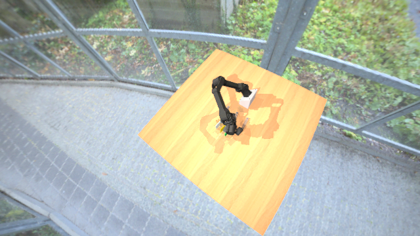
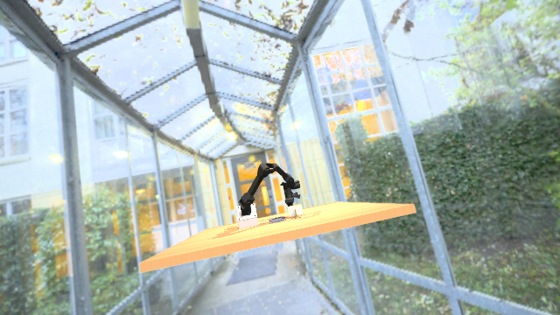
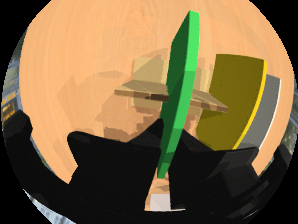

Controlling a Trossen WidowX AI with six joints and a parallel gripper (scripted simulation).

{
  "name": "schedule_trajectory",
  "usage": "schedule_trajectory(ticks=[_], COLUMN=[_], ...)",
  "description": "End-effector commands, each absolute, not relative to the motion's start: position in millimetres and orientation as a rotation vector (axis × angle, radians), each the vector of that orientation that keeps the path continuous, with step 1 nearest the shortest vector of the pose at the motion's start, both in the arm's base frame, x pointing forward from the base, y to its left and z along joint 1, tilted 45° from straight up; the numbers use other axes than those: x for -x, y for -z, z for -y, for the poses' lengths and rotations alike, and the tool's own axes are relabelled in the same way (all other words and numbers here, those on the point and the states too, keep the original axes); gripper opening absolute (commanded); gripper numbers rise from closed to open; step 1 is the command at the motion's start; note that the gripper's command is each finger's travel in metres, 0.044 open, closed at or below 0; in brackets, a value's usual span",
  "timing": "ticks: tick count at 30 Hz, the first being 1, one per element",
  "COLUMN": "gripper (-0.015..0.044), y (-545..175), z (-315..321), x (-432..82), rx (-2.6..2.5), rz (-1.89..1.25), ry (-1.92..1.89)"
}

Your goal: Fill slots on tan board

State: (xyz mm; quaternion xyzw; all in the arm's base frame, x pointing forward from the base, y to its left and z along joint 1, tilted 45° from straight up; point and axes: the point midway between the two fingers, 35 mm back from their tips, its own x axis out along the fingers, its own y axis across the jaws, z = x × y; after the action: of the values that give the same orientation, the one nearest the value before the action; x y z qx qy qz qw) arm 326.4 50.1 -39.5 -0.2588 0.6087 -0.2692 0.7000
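Observation:
My gripper (image 3: pixel 164 123) (image 2: pixel 290 204) is shut on the green board (image 3: pixel 185 75) (image 1: pixel 226 134), which is upright and crosswise to the tan board (image 3: pixel 135 92). The green board crosses the tan board's middle in the wrist view; its notch and the slot are hidden, so how deep it sits cannot be told. A yellow board (image 3: pixel 237 90) (image 1: pixel 222 128) stands to the right of it, and the tan board's right part reaches its face. A grey-white board (image 3: pixel 267 110) (image 1: pixel 218 124) stands just beyond the yellow one. Their lower edges are hidden.
Small grey holders (image 1: pixel 246 122) (image 2: pixel 277 220) are on the wooden table (image 1: pixel 256 183) (image 2: pixel 350 214) between the boards and the arm's white base (image 1: pixel 248 99) (image 2: pixel 248 219). No colored board shows in them. The black fingers hide the near ends of the boards in the wrist view.

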Motion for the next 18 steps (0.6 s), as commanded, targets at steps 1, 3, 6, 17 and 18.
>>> schedule_trajectory(ticks=[1, 3, 6, 17, 18], gripper=[0.0000, 0.0000, 0.0026, 0.0165, 0.0165], y=[39.4, 39.4, 39.4, 39.4, 39.4], z=[-50.3, -50.3, -50.3, -50.3, -50.3], x=[-326.5, -326.5, -326.5, -326.5, -326.5], rx=[0.576, 0.576, 0.576, 0.576, 0.576], rz=[-1.356, -1.356, -1.356, -1.356, -1.356], ry=[0.600, 0.600, 0.600, 0.600, 0.600])
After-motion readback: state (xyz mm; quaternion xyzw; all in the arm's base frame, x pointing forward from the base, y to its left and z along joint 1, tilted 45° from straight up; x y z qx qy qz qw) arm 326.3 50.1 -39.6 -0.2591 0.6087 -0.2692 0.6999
